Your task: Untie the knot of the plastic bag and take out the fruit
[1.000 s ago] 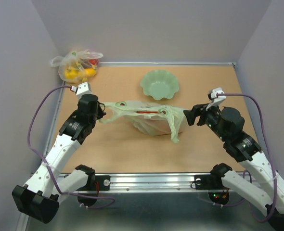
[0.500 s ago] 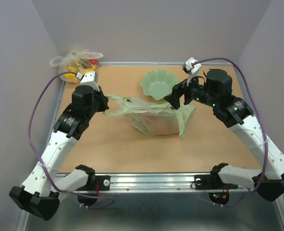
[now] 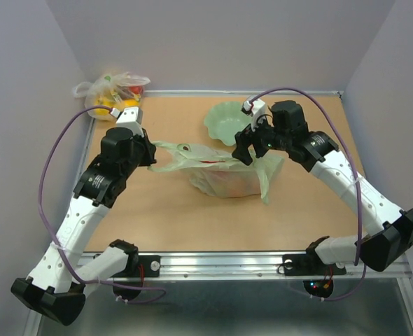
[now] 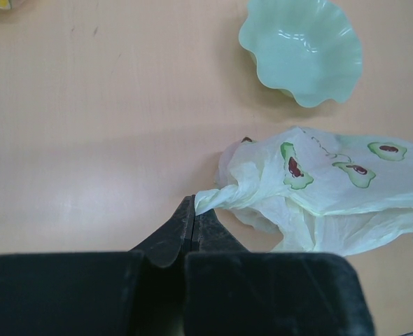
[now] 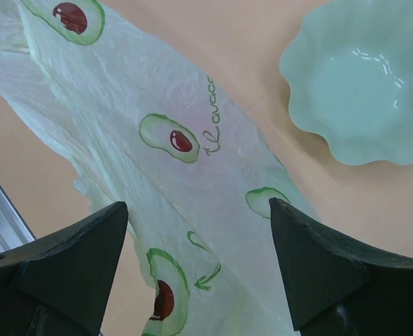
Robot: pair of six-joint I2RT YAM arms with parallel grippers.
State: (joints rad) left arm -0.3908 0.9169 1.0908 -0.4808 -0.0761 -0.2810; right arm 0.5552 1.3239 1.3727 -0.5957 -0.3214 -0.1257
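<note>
The bag (image 3: pixel 224 178) lies mid-way across the table (image 3: pixel 157 224). The left fingers (image 4: pixel 171 234) are clenched on its twisted handle, and the right fingers (image 5: pixel 73 259) hover spread above the film. Best to pinch just 1 layer opposite, then pull apart gently. The fruit is hidden inside.

One plastic bag (image 3: pixel 224 178); one clear bag (image 3: pixel 112 94); one bowl (image 3: pixel 229 122); two arms (image 3: pixel 87 192) (image 3: pixel 346 178).
</note>
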